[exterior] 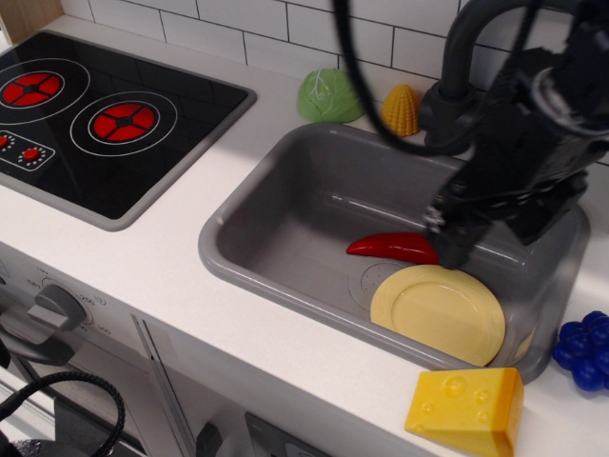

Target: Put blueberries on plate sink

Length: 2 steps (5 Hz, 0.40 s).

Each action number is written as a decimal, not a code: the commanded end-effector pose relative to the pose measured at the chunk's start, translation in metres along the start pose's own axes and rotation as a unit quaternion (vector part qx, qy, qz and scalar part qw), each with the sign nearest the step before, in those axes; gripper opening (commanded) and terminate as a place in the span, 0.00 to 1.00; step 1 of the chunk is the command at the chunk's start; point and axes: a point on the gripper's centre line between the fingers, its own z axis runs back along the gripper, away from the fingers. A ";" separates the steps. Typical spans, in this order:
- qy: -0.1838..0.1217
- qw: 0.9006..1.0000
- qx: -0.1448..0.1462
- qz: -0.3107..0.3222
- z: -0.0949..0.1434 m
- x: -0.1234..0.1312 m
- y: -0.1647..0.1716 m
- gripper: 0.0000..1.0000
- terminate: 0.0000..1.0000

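The blueberries [585,350] lie on the white counter at the right edge, just outside the sink's front right corner. The pale-yellow plate [438,309] lies in the front right part of the grey sink [219,252]. My gripper [504,243] hangs over the right side of the sink, above and behind the plate, up and left of the blueberries. It is blurred by motion. Its jaws look spread wide and hold nothing; one fingertip [449,249] shows by the red chili's stem end.
A red chili [392,247] lies in the sink behind the plate. A yellow cheese wedge [466,409] sits at the counter's front edge. A green cabbage [328,95] and a corn cob [401,109] stand behind the sink. The black stovetop [95,114] is at the left.
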 end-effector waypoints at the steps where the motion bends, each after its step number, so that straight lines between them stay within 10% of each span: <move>1: 0.022 0.982 -0.004 0.188 0.015 -0.014 -0.021 1.00 0.00; 2: 0.028 0.964 -0.014 0.264 0.013 -0.029 -0.023 1.00 0.00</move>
